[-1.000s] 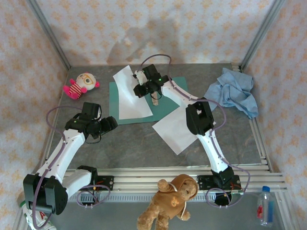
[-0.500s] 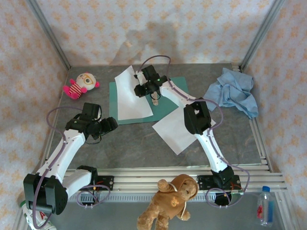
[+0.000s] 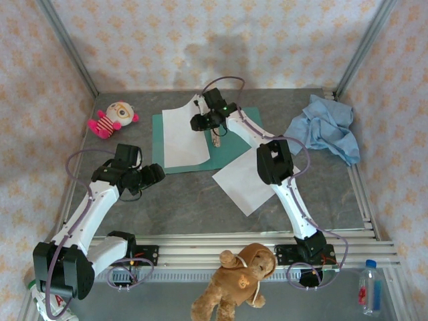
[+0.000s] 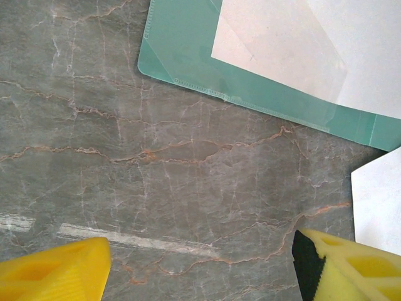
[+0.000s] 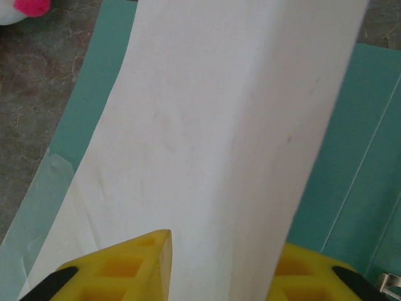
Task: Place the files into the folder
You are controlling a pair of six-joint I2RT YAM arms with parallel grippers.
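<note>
Top external is showing the grey bench (image 3: 167,200) carrying the teal folder (image 3: 234,144), which is lying flat toward the far side. The far sheet (image 3: 184,137) is lying along the folder's left half. The near sheet (image 3: 249,179) is resting on the bench with one corner overlapping the folder's near right edge. In the left wrist view the far sheet's near end seems to be sitting under a pale see-through leaf. The right gripper (image 3: 200,122) is reaching over the far sheet's far end; its yellow fingers (image 5: 125,266) are flanking the bowed paper with a gap showing, so I cannot tell whether they are clamping it. The left gripper (image 3: 155,174) is hovering released off the folder's near left corner. The sheets are looking light, limp and quick to buckle, so taking an edge and dragging low is seeming wiser than pushing.
</note>
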